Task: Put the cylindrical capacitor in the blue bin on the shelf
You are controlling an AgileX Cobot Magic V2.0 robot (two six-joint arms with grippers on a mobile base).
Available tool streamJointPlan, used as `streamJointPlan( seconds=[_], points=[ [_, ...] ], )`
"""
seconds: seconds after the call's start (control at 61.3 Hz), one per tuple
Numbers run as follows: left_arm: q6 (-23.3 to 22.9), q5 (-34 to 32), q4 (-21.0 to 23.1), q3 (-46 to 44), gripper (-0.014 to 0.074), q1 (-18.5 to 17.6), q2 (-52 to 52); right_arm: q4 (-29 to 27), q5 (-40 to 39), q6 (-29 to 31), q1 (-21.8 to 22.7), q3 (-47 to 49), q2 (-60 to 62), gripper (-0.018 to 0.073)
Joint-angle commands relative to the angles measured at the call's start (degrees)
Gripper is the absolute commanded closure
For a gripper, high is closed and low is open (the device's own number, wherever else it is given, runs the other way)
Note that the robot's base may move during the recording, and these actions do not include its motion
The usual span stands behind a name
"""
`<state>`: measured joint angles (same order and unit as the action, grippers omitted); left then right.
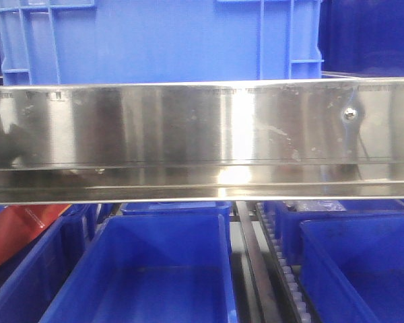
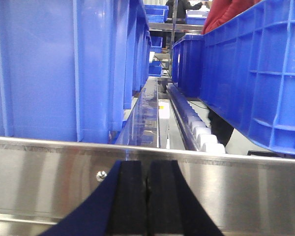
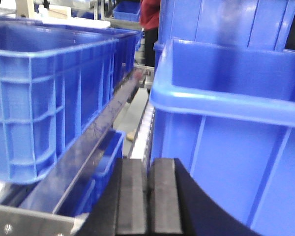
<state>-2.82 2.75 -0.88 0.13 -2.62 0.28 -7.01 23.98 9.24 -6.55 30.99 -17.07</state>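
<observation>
Overhead, the shelf [image 1: 202, 134] rail gleams above blue bins [image 1: 161, 269]; both grippers' pads sit pressed together, empty.

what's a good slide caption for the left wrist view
Closed left gripper facing the shelf's steel rail, blue bins lined up behind it.

The front view shows one shelf [image 1: 202, 145] rail, one large blue crate [image 1: 155, 40] above it, and several blue bins [image 1: 161, 269] below it. Each wrist view shows one pincer, two in all.
</observation>
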Motion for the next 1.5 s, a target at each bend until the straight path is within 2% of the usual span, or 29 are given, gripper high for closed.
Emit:
streamJointPlan(
  seconds=[0.0, 0.131, 0.245, 0.424, 0.604, 0.653, 0.702, 0.816, 1.485],
  points=[
    [-0.3, -1.2, 0.3, -0.1, 0.0707, 0.2, -0.3, -0.2, -5.7, 0.3, 2.0, -2.2, 0.7, 0.0721],
    [-0.3, -1.2, 0.3, -0.1, 0.0707, 0.2, -0.3, -0.2, -12.4, 0.2, 4.6, -8.7, 3.2, 0.0721],
    [-0.3, -1.2, 0.3, -0.1, 0.0707, 0.2, -0.3, -0.2, -15.3, -0.9, 4.8, -15.2, 6.4, 0.0721],
    [-0.3, -1.2, 0.3, -0.1, 0.0707, 0.2, -0.3, -0.2, -17.2, -2.8, 4.9, -23.9, 11.9, 0.0721],
    [-0.3, -1.2, 0.3, -0.1, 0.0707, 0.2, -0.3, -0.1, -20.3, -3.8, 7.0, -31.0, 16.5, 0.0721],
    [-0.3, -1.2, 0.3, -0.1, 0.0707, 0.2, -0.3, -0.1, -22.6, -3.8, 7.0, -31.0, 17.1, 0.0721],
    [-0.3, -1.2, 0.3, -0.1, 0.0707, 0.2, -0.3, 1.3, -19.2, -3.8, 7.0, -31.0, 17.1, 0.0721],
    [-0.3, -1.2, 0.3, -0.1, 0.0707, 0.2, -0.3, 3.2, -18.9, -3.8, 6.5, -31.0, 17.1, 0.0721],
    [-0.3, -1.2, 0.3, -0.1, 0.0707, 0.2, -0.3, 3.2, -18.9, -3.8, 6.5, -31.0, 17.1, 0.0721]
  ],
)
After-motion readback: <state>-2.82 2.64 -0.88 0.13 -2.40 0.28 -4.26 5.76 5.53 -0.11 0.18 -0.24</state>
